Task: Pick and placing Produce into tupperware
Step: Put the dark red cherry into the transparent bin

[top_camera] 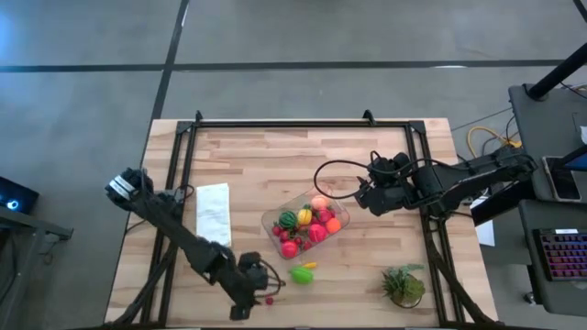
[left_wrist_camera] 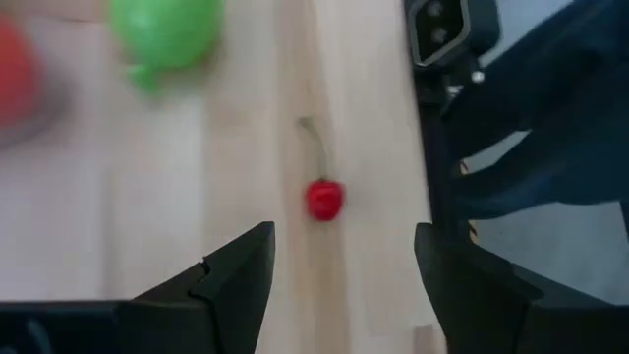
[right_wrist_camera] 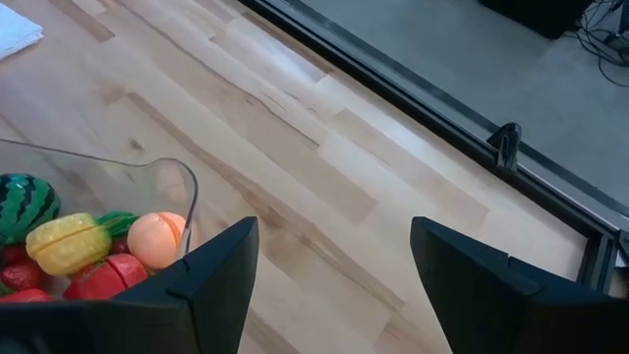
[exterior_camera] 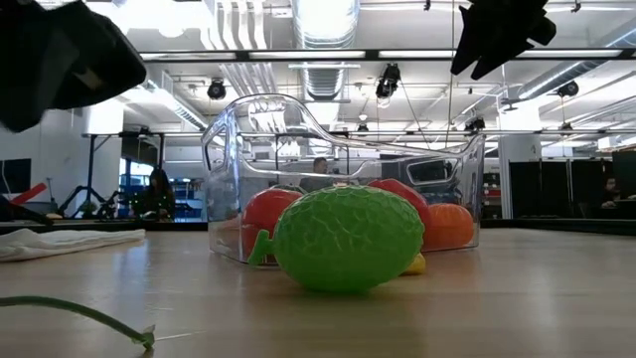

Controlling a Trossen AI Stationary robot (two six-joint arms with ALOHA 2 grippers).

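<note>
The clear tupperware [top_camera: 305, 222] sits mid-table and holds several toy produce pieces: a striped melon [right_wrist_camera: 22, 202], a yellow piece [right_wrist_camera: 67, 241], a peach [right_wrist_camera: 157, 239] and red ones. A lime green fruit [top_camera: 302, 272] lies on the table just outside its near side and stands in the middle of the low view [exterior_camera: 348, 237]. A tiny red berry with a stem [left_wrist_camera: 323, 198] lies near the table's near edge. My left gripper [left_wrist_camera: 342, 258] hovers open just short of the berry. My right gripper [right_wrist_camera: 334, 258] is open above the table beside the tupperware's right end.
A white folded cloth [top_camera: 214, 214] lies left of the tupperware. A spiky green plant tuft [top_camera: 404, 284] stands near the near-right corner. A black frame [top_camera: 303, 124] runs along the table's far edge and sides. People and gear show in the room behind.
</note>
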